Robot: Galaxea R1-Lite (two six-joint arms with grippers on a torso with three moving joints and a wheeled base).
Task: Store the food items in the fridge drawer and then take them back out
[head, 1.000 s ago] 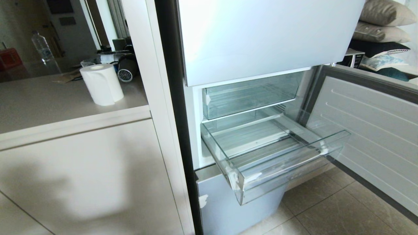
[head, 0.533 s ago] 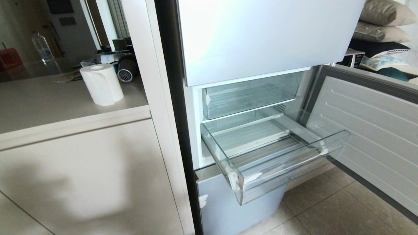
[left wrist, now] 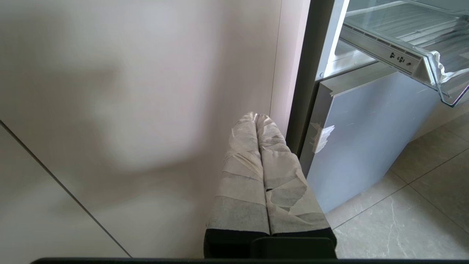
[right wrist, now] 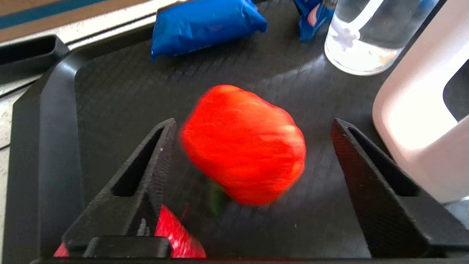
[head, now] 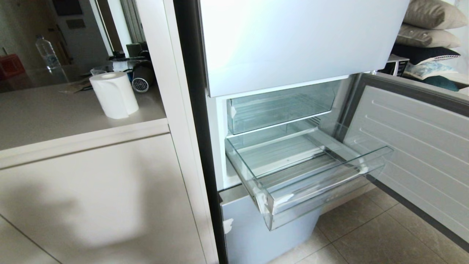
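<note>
The right gripper stands spread wide around a red fruit mid-tray, not gripping it. A second red piece lies under one finger. The left gripper is clenched by the cabinet. The drawer is pulled out.

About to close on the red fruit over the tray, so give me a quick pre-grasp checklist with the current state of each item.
1. Right gripper fingers open, straddling the round red fruit: ok.
2. Fruit at rest on the black textured tray: cannot tell, it looks blurred.
3. White plastic jug clear of the nearer finger: close, cannot tell.
4. Clear ribbed fridge drawer pulled out: ok.
5. Drawer holds nothing: ok.
6. Left gripper parked by the cabinet, shut: ok.
</note>
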